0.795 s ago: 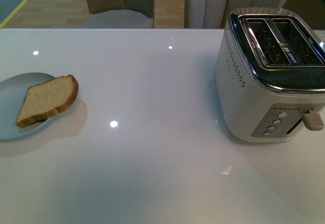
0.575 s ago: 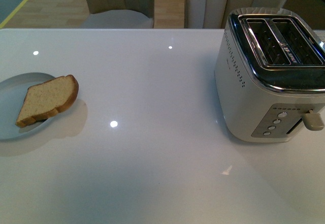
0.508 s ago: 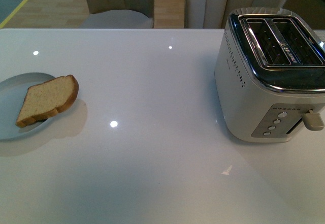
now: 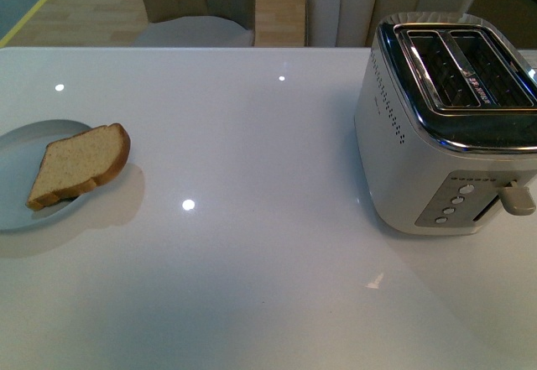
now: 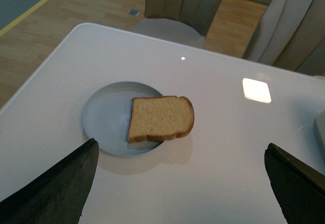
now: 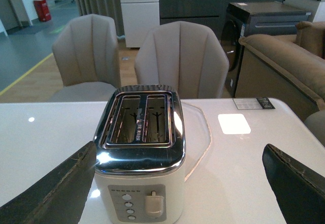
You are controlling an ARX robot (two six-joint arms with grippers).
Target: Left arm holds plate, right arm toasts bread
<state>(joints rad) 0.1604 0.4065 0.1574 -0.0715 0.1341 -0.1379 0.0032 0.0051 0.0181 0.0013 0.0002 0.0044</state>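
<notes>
Glossy white table (image 4: 252, 261), light spots (image 4: 188, 205) glinting on it; bread (image 4: 77, 166) lies on the plate (image 4: 21, 156) at the left, overhanging its rim; toaster (image 4: 436, 135) well apart, right; beige chairs (image 6: 180, 56) behind; left gripper (image 5: 180, 145) and right gripper (image 6: 179, 148) both spread wide.

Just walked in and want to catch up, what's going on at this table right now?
Nothing is gripped yet. The bread lies on the plate at the left side of the table, one end hanging past the rim. The toaster stands on the right with both slots empty. The left gripper hovers open facing the plate, and the right gripper hovers open facing the toaster; neither touches anything.
</notes>
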